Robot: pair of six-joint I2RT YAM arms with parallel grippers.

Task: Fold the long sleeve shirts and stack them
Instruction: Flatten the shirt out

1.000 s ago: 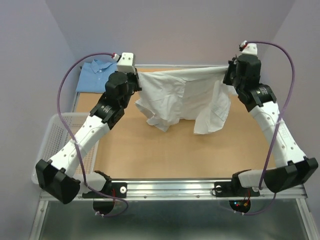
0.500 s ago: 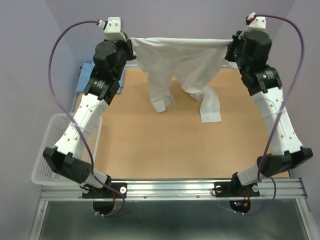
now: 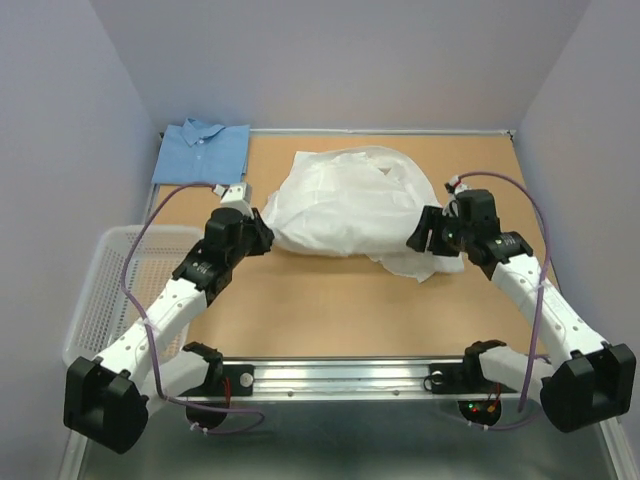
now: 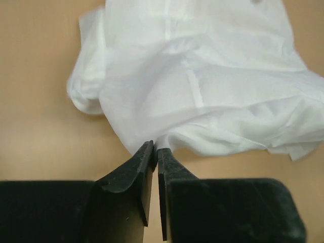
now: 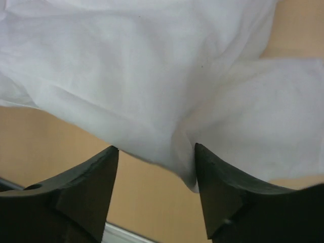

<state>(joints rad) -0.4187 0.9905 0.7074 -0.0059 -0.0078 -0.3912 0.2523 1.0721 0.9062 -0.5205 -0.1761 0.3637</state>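
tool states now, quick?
Left tool: nearly shut at the edge of the white shirt; grip cannot be told.
Right tool: open, white shirt loose between its jaws.

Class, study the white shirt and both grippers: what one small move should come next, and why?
Probably open the left gripper wider and draw it back. Its jaws stand nearly together at the edge of the white shirt, which lies bunched on the table, while the right gripper stands open.

White shirt, light blue shirt (both plain)
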